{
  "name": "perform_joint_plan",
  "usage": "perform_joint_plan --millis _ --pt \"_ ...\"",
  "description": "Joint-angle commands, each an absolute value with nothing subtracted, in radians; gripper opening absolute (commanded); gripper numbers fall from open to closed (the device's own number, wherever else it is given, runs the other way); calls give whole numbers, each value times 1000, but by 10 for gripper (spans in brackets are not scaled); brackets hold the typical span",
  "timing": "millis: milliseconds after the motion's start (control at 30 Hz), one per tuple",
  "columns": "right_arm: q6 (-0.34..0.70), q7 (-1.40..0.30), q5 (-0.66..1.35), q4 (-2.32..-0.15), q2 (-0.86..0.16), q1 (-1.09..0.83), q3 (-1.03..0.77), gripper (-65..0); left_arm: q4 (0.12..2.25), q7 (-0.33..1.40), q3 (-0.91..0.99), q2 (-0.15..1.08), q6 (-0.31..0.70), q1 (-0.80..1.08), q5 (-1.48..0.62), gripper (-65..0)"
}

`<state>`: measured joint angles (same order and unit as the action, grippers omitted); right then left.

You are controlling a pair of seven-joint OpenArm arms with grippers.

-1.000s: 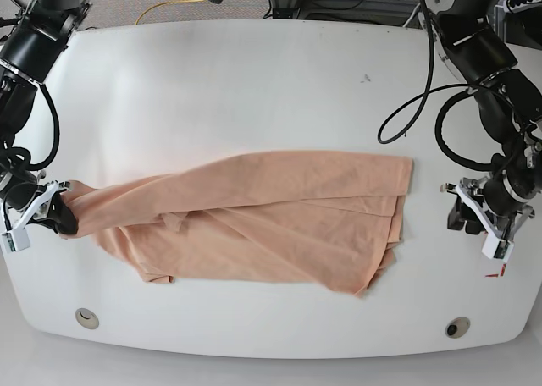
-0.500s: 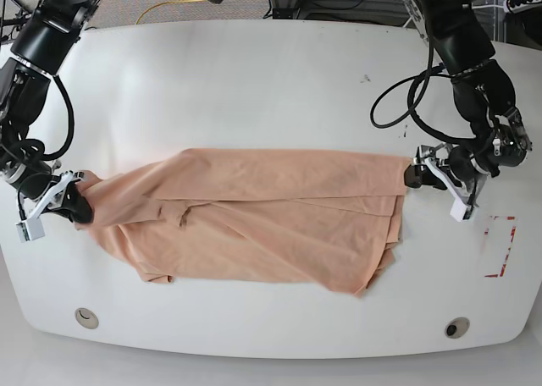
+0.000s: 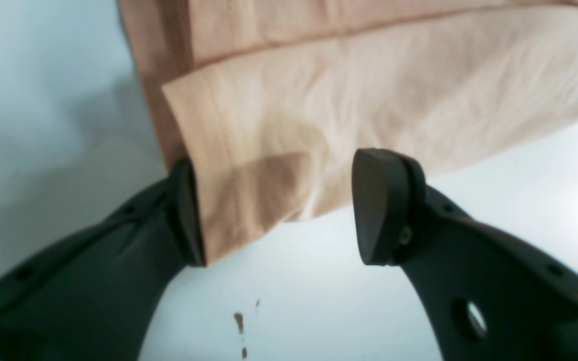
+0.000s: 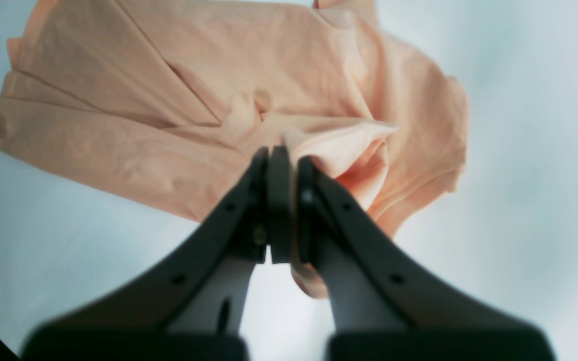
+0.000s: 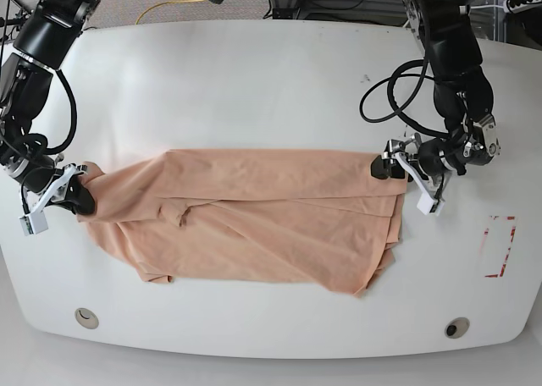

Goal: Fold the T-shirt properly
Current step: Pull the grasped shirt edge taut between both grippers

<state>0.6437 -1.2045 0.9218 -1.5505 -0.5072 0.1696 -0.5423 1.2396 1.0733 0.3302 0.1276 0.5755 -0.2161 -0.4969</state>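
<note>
The T-shirt (image 5: 254, 221) lies spread across the middle of the white table (image 5: 254, 81), a long peach-pink band running from 9 o'clock to 3 o'clock, with a loose, rumpled flap sagging toward 6 o'clock. No chest patch shows — only plain cloth.

At its 9 o'clock end the right gripper (image 4: 281, 150) has its fingers pressed together on a bunched tip of the cloth, and in the base view that corner is drawn up into a point. Compared with a second ago this arm has carried its end up and a little inward, so the top edge now runs straighter.

At the 3 o'clock end the bigger change: the left gripper (image 5: 385, 168), which stood well apart from the shirt near the table's right edge, has come in to the upper right corner. Its fingers (image 3: 379, 205) stand wide apart — one touches the hemmed edge, the corner lies between them, nothing is held yet.

This looks like the set-up for a two-handed lift or stretch. The next move probably calls for the left fingers to close on that corner; if they catch only one layer, the fold beneath may slip askew.
</note>
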Motion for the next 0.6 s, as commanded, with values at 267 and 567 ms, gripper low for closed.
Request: perform_joint_plan --millis 267,567 --pt "647 -1176 941 -1569 -530 191 -555 -650 1218 1061 328 125 575 -252 -495 -608" --pt "647 -1176 940 -1569 -530 193 -555 -650 1244 1058 328 127 575 -248 -498 -650"
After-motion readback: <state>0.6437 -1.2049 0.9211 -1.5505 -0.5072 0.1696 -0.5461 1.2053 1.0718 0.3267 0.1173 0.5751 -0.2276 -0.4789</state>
